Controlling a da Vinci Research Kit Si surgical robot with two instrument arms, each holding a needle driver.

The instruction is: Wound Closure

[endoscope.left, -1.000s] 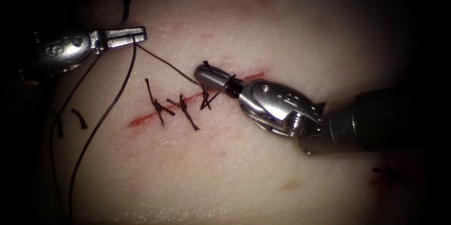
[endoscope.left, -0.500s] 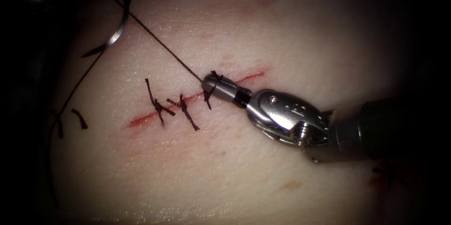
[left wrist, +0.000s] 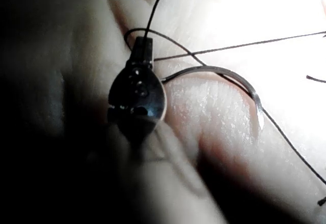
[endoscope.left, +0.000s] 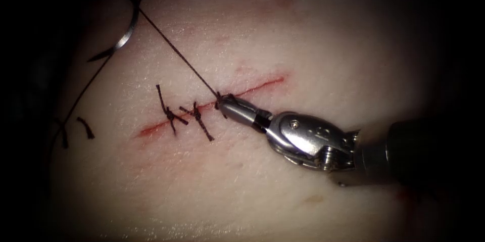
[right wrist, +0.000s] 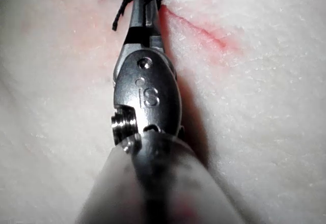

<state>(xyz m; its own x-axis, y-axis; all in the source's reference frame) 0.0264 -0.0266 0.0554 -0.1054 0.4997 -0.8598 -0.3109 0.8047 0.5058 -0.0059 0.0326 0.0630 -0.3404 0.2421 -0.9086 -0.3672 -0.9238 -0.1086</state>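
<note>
Right gripper (endoscope.left: 227, 104), "IS"-stamped, seemingly clamped on thread (endoscope.left: 177, 53).

Right end effector (endoscope.left: 225, 104) clamped; left end effector (left wrist: 142, 46) clamped.

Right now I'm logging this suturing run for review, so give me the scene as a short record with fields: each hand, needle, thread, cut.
Left hand: shut on the thread.
Right hand: shut on the thread at the third knot, on the cut.
Needle: lying free on the tissue, left of the cut, not in the tissue.
Thread: taut line from the knot up and to the left.
Cut: two tied stitches left of the right hand; open stretch to its right.
</note>
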